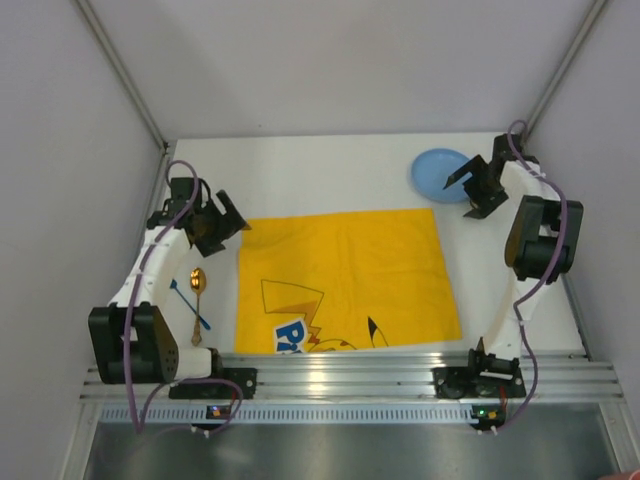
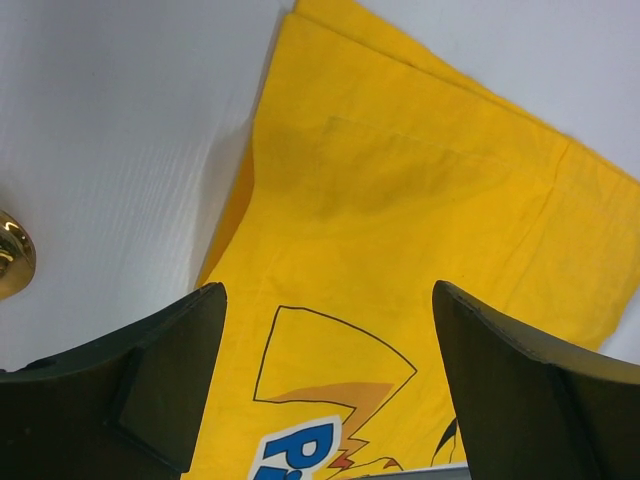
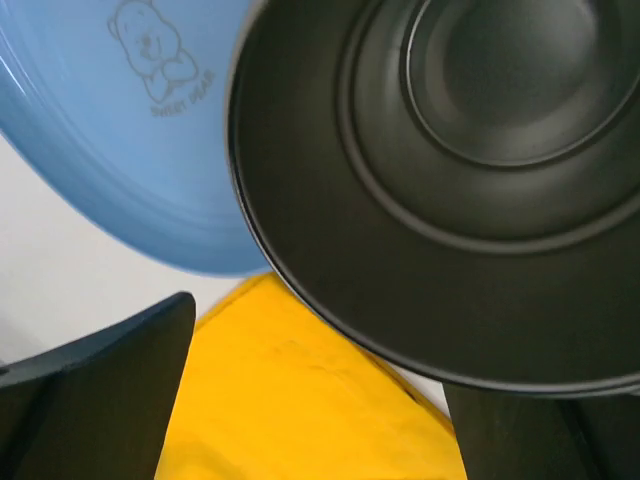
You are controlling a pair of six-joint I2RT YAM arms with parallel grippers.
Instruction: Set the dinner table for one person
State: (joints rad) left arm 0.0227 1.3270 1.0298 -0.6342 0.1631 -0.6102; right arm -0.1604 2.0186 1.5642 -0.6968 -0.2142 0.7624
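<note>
Grey panel walls [image 1: 330, 60] close in a white table [image 1: 330, 165] that fills the floor of the enclosure, running from the aluminium rail [image 1: 350, 375] where both arms are bolted to the far corner. A yellow cartoon-printed cloth [image 1: 345, 275] lies across the table's middle, its near edge at the rail. The left end effector [image 1: 232, 228] hangs over the cloth's far left corner, its fingers spread wide and released, with only cloth and bare table between them in the left wrist view. Left of the cloth, beside the left arm, a gold spoon [image 1: 198, 282] rests on the table with its bowl pointing away from the rail, and a thin blue utensil [image 1: 188, 302] slants at its handle. At the far right a blue plate [image 1: 438, 170], printed with a small bear [image 3: 150, 50], sits on the table just off the cloth's corner. The right end effector [image 1: 462, 195] is beside it, fingers wide apart and clamping nothing. A dark round dish [image 3: 450, 180] with concentric rings fills much of the right wrist view, overlapping the plate's rim; whether a finger touches it cannot be told.
</note>
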